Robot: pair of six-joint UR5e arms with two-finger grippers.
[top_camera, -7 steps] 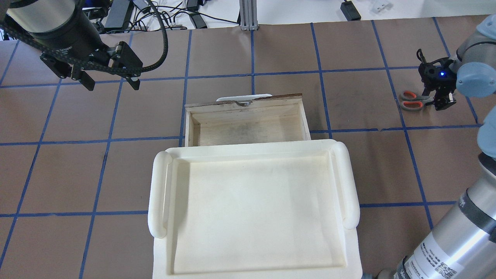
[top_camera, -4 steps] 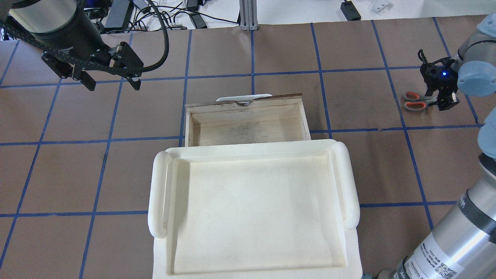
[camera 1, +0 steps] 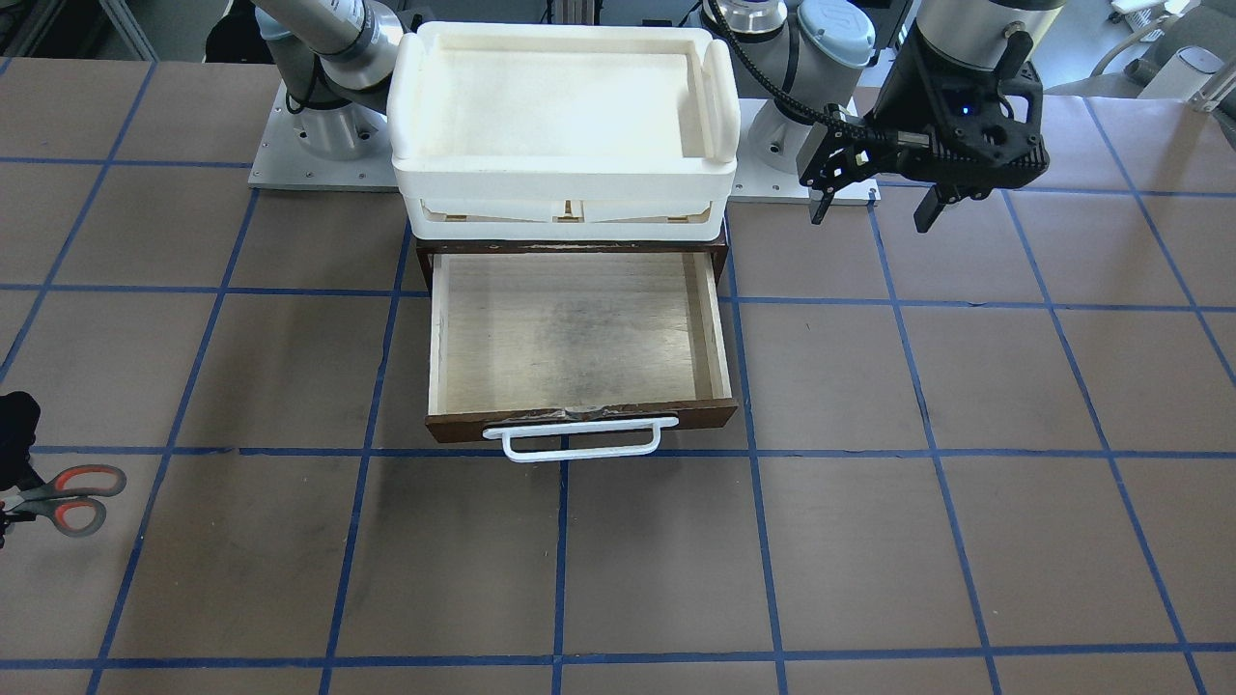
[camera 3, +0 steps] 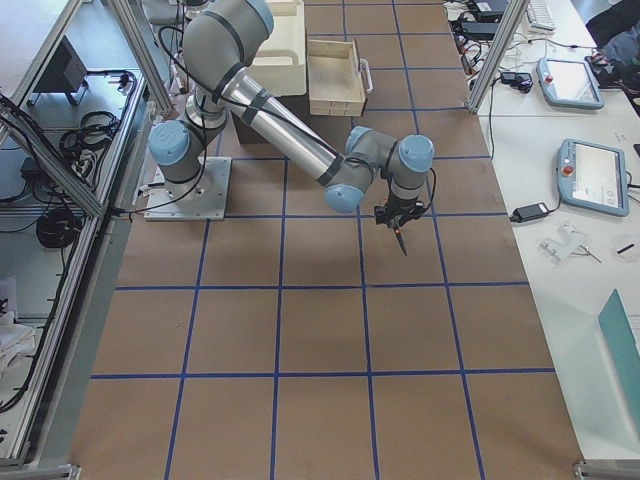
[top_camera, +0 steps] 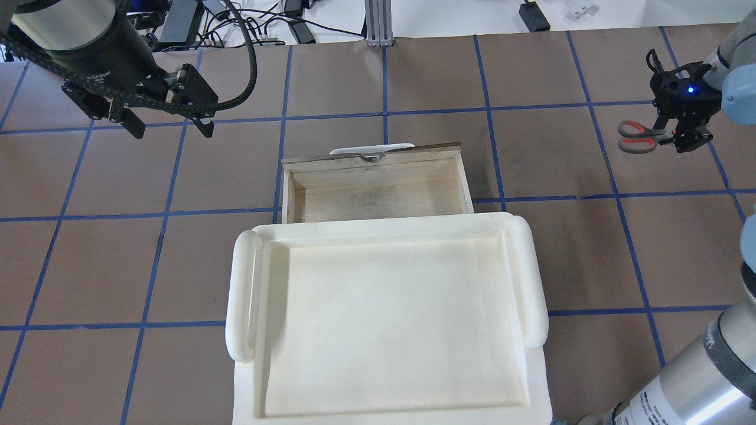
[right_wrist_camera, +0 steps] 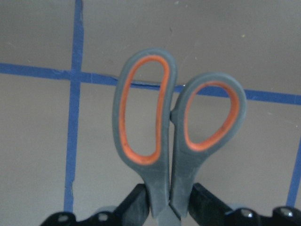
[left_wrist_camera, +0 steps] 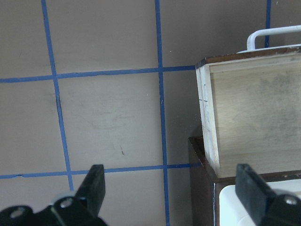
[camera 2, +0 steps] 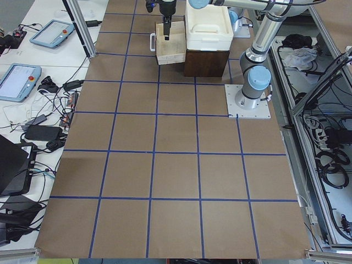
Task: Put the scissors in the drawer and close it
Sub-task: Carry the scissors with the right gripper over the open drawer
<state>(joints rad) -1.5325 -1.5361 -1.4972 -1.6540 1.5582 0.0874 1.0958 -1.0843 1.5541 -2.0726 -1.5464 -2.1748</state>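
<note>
The scissors (top_camera: 641, 137), grey handles lined in orange-red, are held off the table at the far right by my right gripper (top_camera: 679, 140), which is shut on them near the pivot. In the right wrist view the handles (right_wrist_camera: 174, 141) stick out beyond the fingers (right_wrist_camera: 138, 202). The scissors also show at the left edge of the front-facing view (camera 1: 68, 497). The drawer (top_camera: 378, 195) is pulled open and empty, with a dark front and a white handle (camera 1: 579, 439). My left gripper (top_camera: 168, 127) is open and empty, above the table left of the drawer.
A white tray (top_camera: 378, 227) sits on top of the dark brown cabinet (camera 1: 422, 261) that holds the drawer. Blue tape lines grid the brown table. Cables and power bricks lie beyond the far edge (top_camera: 283, 18).
My right gripper has risen with the scissors in it and moved slightly farther from the robot and to the right. The left arm has barely moved.
</note>
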